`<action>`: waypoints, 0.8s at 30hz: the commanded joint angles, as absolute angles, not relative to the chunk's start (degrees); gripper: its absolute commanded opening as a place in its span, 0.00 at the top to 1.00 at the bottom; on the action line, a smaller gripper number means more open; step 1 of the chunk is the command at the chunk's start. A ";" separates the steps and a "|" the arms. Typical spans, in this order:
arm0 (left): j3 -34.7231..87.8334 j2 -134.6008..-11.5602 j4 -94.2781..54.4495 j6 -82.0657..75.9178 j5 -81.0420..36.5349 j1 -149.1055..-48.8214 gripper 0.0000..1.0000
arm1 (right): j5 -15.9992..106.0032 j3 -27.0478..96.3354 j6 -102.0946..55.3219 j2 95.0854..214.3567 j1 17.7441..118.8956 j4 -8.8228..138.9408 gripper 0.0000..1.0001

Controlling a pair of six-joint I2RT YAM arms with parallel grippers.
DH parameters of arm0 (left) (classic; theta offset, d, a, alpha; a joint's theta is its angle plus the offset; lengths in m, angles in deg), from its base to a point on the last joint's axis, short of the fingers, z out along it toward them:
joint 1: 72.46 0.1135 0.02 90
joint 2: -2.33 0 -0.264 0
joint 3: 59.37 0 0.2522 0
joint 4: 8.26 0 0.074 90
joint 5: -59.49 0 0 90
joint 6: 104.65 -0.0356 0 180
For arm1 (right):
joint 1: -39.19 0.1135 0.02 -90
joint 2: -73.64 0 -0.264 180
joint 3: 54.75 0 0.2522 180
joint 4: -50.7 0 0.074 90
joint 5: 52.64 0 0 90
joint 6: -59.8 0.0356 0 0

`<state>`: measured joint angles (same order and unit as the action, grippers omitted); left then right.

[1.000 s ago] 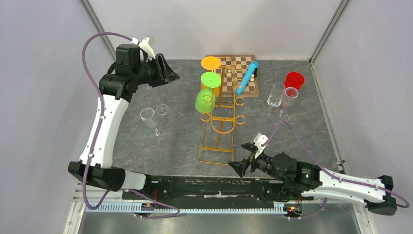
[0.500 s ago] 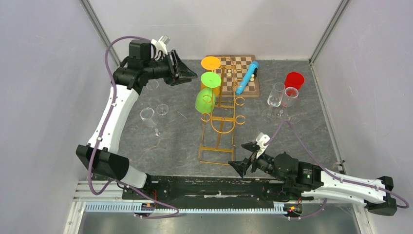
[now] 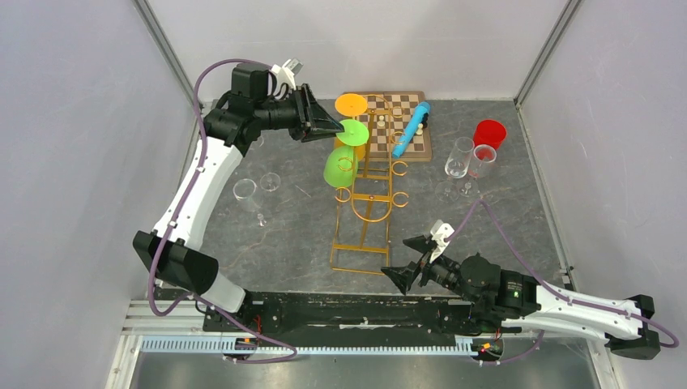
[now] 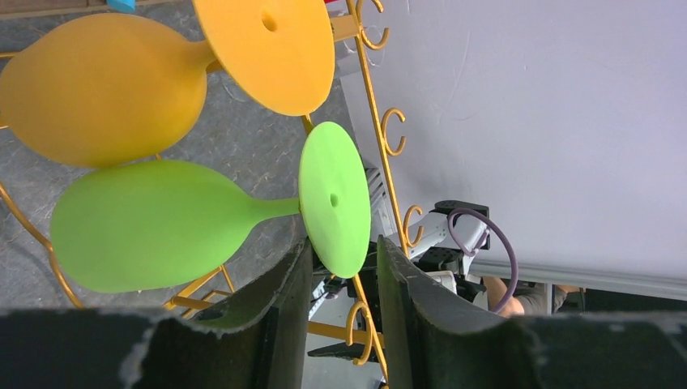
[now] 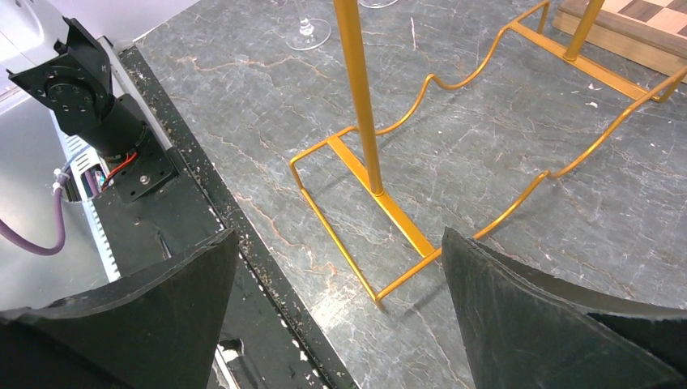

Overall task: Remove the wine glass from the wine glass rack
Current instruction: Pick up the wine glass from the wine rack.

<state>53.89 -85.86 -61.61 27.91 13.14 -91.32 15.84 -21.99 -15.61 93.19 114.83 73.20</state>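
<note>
The gold wine glass rack [image 3: 369, 211] stands mid-table, its base [image 5: 381, 194] just ahead of the right arm. Two opaque wine glasses hang on it: an orange one [image 3: 351, 104] and a green one [image 3: 352, 132]. In the left wrist view the green glass's bowl [image 4: 154, 223] lies at left and its round foot [image 4: 334, 198] points toward me. My left gripper [image 4: 344, 259] is about a third open, and the lower edge of the green foot sits between its fingers [image 4: 279, 308] with a gap on the right side. My right gripper [image 3: 409, 259] stands wide open and empty by the rack's near corner.
Two clear glasses [image 3: 247, 193] stand left of the rack. Two more clear glasses [image 3: 460, 158] and a red cup [image 3: 489, 132] are at the right. A wooden chessboard [image 3: 405, 121] with a blue cylinder [image 3: 411, 128] on it lies behind the rack.
My left arm has swung right from the back-left corner to the rack, and its jaws have narrowed around the green glass's foot. The right arm has barely shifted.
</note>
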 commanded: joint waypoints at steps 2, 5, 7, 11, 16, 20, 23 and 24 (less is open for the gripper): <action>56.25 -86.57 -59.28 29.48 14.50 -91.82 0.63 | 14.48 -22.36 -14.89 92.19 115.04 72.28 0.02; 56.16 -86.63 -59.28 29.30 14.52 -91.86 0.68 | 14.34 -22.50 -14.87 92.10 114.98 72.35 0.02; 56.08 -86.71 -59.28 29.27 14.53 -91.89 0.70 | 14.36 -22.58 -14.73 92.02 115.05 72.31 0.02; 56.16 -86.84 -59.29 29.20 14.49 -91.83 0.76 | 14.18 -22.76 -14.65 92.05 115.00 72.24 0.02; 56.77 -86.92 -59.29 29.20 14.57 -91.91 0.79 | 14.11 -22.91 -14.49 91.90 115.00 72.22 0.02; 56.80 -87.15 -59.33 29.12 14.74 -91.96 0.84 | 14.07 -23.03 -14.47 92.08 115.03 72.00 0.02; 56.74 -87.26 -59.28 29.03 14.77 -92.05 0.95 | 14.12 -23.07 -14.43 92.23 115.04 72.09 0.02; 56.80 -87.24 -59.28 28.94 14.79 -92.10 0.97 | 14.08 -23.12 -14.39 92.19 115.04 72.03 0.02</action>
<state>54.44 -86.95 -61.07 27.96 13.17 -91.62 15.36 -22.84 -15.13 92.45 114.83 73.33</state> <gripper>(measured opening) 0.078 0.979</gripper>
